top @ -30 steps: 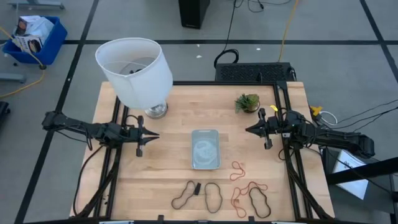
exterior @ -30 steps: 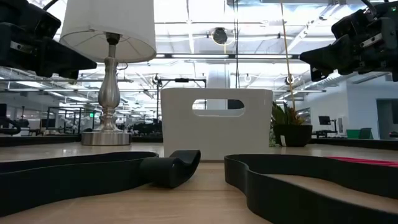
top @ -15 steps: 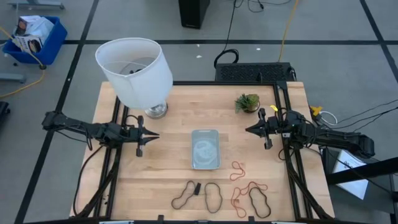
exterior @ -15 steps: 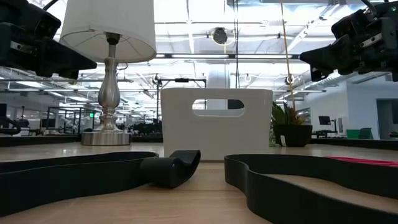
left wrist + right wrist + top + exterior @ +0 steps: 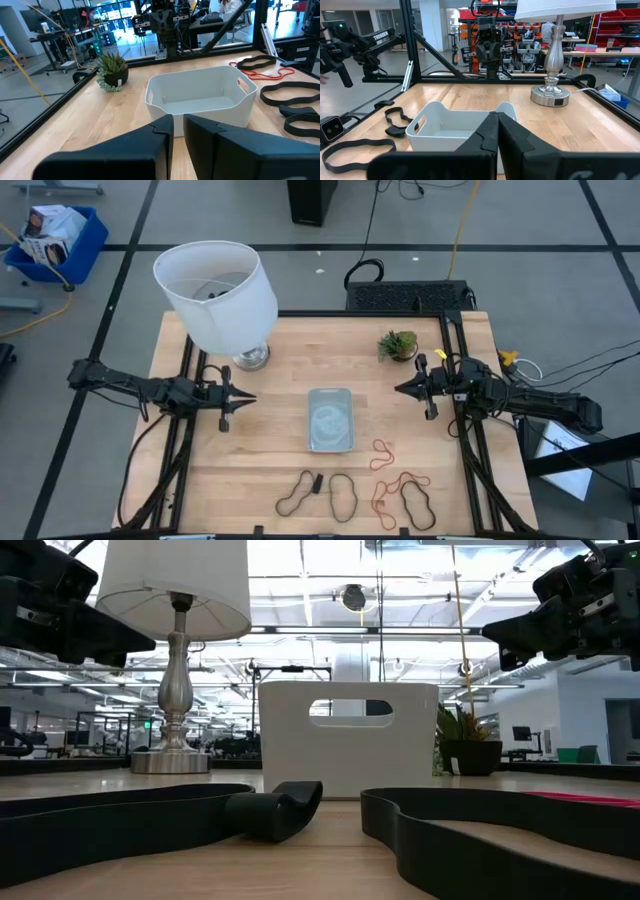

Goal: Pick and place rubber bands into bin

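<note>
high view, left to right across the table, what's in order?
left end effector → lamp → bin → potted plant → right end effector

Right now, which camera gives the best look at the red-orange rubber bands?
The high view: it shows the red-orange rubber bands whole, lying on the table beside the bin. The left wrist view catches some past the bin, partly hidden. The low view shows only a thin red sliver at the right edge. The right wrist view shows none.
</note>
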`<state>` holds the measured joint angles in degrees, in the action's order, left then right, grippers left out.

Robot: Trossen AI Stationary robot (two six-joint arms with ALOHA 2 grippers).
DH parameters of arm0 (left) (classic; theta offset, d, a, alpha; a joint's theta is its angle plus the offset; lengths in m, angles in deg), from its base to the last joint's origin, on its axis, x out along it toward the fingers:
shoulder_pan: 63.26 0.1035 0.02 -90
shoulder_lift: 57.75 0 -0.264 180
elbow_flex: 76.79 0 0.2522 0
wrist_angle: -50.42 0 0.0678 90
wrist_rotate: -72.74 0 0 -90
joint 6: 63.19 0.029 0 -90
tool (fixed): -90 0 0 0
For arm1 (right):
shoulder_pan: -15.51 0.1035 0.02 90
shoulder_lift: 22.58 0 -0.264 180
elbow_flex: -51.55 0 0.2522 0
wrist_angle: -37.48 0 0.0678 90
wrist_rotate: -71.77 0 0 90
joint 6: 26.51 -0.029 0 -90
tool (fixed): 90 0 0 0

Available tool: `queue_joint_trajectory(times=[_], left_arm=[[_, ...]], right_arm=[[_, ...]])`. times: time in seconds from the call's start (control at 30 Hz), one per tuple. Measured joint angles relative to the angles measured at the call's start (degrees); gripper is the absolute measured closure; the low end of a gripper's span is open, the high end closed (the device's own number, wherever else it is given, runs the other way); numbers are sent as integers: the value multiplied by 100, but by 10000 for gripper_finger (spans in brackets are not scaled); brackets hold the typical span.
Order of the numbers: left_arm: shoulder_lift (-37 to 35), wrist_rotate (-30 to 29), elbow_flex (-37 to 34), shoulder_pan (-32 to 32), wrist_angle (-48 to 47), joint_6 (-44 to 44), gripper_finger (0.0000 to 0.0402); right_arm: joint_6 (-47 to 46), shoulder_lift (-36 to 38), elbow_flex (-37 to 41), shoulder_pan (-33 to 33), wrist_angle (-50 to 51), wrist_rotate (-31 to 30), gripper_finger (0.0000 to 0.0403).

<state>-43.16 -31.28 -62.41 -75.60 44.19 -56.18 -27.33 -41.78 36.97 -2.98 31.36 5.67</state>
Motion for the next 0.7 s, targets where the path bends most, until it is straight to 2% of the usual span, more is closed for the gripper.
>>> queue_joint_trajectory(times=[0.7], left_arm=[[2,0,0,-2,4,2,350]], right_arm=[[-66,0,0,0,-2,2,403]])
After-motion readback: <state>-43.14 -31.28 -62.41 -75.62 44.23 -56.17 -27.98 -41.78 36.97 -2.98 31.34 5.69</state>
